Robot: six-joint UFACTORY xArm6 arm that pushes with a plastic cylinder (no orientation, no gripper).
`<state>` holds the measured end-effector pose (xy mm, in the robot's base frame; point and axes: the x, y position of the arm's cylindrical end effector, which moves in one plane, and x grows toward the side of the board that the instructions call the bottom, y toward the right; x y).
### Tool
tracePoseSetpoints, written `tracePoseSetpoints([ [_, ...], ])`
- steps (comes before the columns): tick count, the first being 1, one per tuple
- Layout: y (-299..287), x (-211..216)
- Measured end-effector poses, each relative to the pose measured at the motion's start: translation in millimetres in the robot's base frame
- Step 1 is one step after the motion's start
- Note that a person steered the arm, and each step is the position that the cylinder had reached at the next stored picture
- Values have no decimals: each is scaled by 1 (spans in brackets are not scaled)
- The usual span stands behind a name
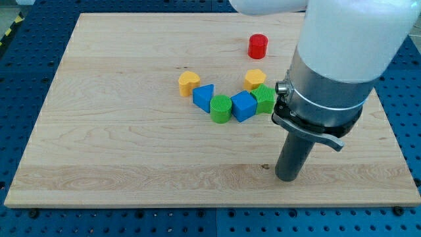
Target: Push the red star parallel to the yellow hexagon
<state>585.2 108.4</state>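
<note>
A red block (258, 46) stands near the view's top, right of centre; it looks round, and I cannot make out a star shape. A yellow hexagon (255, 79) sits below it, touching a green star-like block (264, 99). My tip (288, 178) rests on the board at the lower right. It is well below the green block and touches no block. The arm's wide body hides the board's upper right part.
A yellow heart-like block (189, 83), a blue triangle (204, 97), a green cylinder (221, 108) and a blue cube (243, 105) form an arc at the centre. The wooden board (118, 145) lies on a blue table.
</note>
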Motion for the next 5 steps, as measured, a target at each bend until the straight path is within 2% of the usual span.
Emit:
tracePoseSetpoints([
  [1, 16, 0],
  [2, 56, 0],
  [5, 89, 0],
])
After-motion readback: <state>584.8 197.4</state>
